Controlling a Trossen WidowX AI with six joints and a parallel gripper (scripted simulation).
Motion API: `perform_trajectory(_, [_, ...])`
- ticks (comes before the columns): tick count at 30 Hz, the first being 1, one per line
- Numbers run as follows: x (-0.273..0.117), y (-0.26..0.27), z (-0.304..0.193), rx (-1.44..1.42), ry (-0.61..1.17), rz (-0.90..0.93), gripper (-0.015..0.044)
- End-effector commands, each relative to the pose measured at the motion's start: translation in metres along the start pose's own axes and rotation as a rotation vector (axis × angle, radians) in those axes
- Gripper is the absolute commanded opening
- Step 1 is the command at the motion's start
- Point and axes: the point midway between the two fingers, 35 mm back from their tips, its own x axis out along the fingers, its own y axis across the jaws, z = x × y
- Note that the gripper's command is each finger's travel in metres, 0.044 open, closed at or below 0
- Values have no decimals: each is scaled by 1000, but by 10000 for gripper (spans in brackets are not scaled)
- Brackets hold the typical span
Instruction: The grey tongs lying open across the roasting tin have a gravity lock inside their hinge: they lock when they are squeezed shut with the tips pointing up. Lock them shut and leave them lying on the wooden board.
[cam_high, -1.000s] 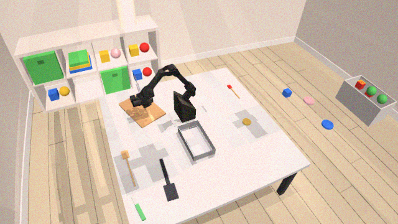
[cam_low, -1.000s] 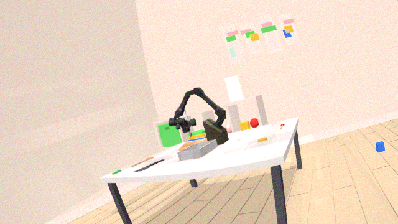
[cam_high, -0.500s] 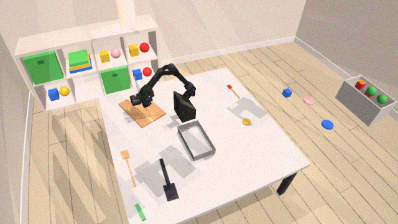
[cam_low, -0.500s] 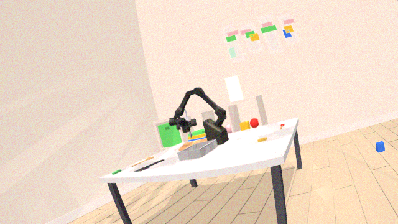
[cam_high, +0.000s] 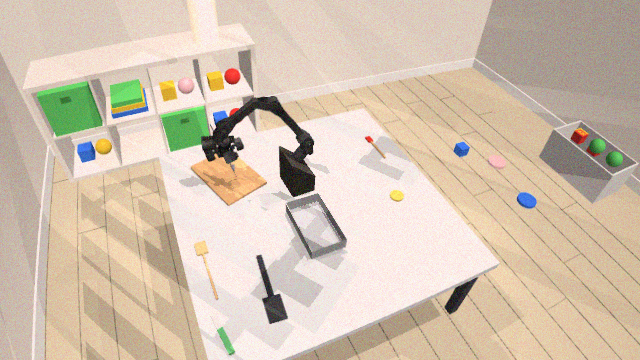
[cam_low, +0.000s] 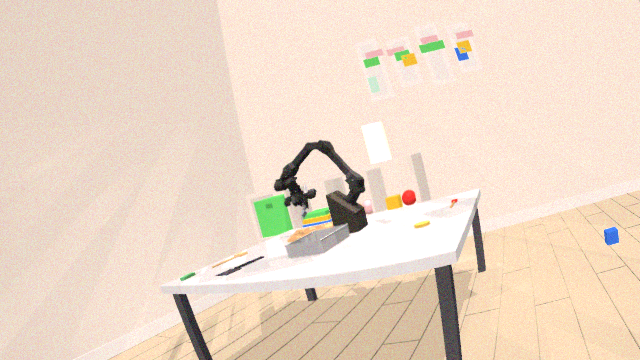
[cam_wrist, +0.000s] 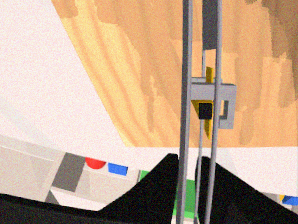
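Note:
My gripper (cam_high: 228, 154) (cam_low: 301, 204) (cam_wrist: 185, 164) is shut on the grey tongs (cam_high: 233, 169) (cam_low: 304, 212) (cam_wrist: 185, 100) and holds them in the air above the wooden board (cam_high: 250, 185) (cam_low: 299, 234) (cam_wrist: 100, 60). In the wrist view the long bars of the tongs run close together, nearly parallel, from between the fingers to the top edge. A grey bracket (cam_wrist: 227, 90) sits across them beyond the fingertips, with a yellow piece (cam_wrist: 209, 131) and a small black block (cam_wrist: 205, 110) at it. In the top view one end slants down toward the board. Whether the lock holds cannot be told.
The empty roasting tin (cam_high: 299, 231) (cam_low: 305, 248) stands in front of the arm's base (cam_high: 296, 175). A wooden spatula (cam_high: 209, 274), a black spatula (cam_high: 275, 308) and a green-handled tool (cam_high: 226, 341) lie at the front left. A yellow disc (cam_high: 396, 195) and a red-tipped tool (cam_high: 376, 148) lie to the right.

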Motion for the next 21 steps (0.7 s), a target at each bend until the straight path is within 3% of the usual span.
perform_trajectory(1, [-4, -1, -7, 1, -139, -18, -150])
perform_trajectory(11, [-13, 5, -21, 6, -521, -75, -150])
perform_trajectory(21, [-14, 6, -22, 7, -546, -81, -150])
